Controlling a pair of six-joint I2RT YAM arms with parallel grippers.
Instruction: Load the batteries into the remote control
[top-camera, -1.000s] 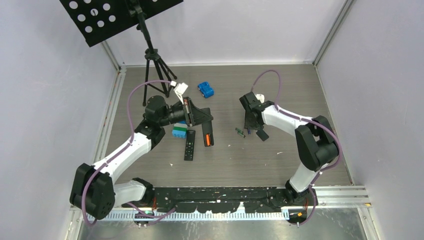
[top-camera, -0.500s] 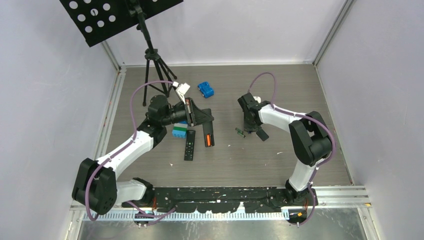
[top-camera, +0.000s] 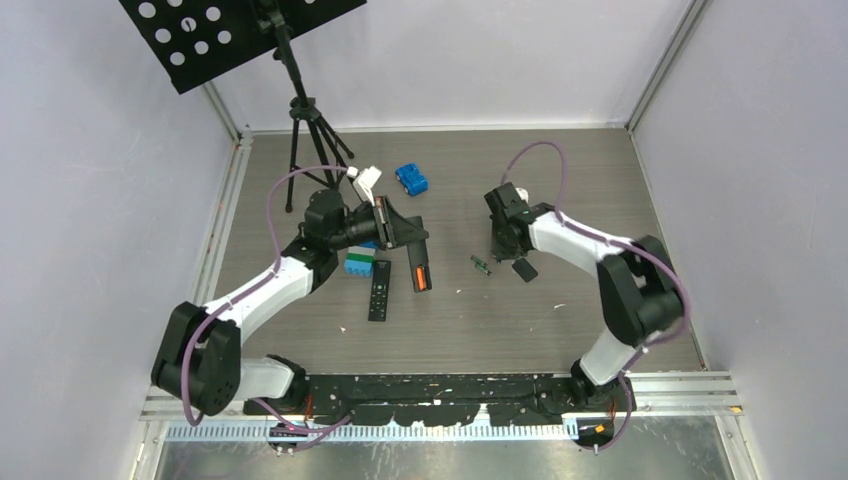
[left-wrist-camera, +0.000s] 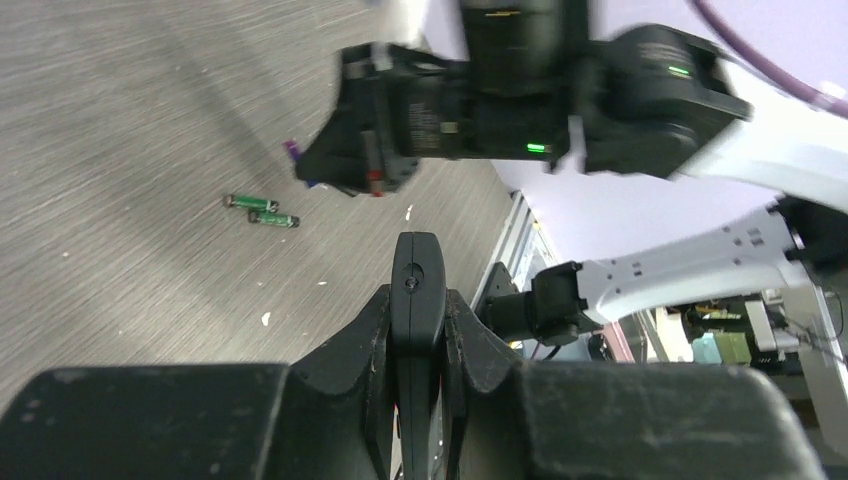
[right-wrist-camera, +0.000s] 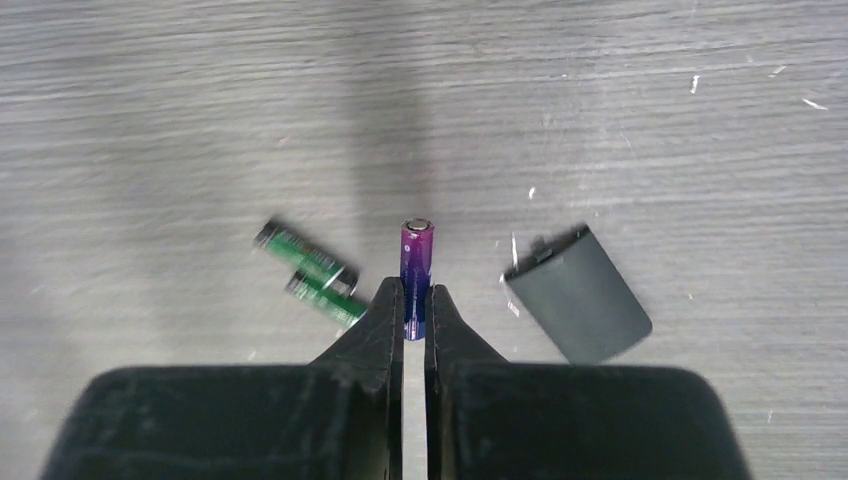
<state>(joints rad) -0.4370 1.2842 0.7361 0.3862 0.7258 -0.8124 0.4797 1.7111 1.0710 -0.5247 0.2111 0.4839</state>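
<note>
My left gripper (top-camera: 405, 238) is shut on the black remote control (top-camera: 420, 270), which hangs over the table with an orange battery showing in its recess. In the left wrist view the remote control (left-wrist-camera: 417, 280) stands edge-on between the jaws of the left gripper (left-wrist-camera: 418, 302). My right gripper (right-wrist-camera: 415, 297) is shut on the near end of a blue-purple battery (right-wrist-camera: 417, 258), which points away from the fingertips. Two dark green batteries (right-wrist-camera: 310, 272) lie side by side just left of it. From above, the right gripper (top-camera: 503, 252) is right of these green batteries (top-camera: 482, 265).
A dark battery cover (right-wrist-camera: 580, 297) lies right of the right gripper. A second black remote (top-camera: 379, 291) and a blue block (top-camera: 358, 266) lie under the left arm. A blue toy car (top-camera: 410, 180) and a tripod (top-camera: 305, 140) stand farther back.
The right gripper's jaws have closed onto the blue-purple battery. The left arm has shifted the held remote slightly to the right.
</note>
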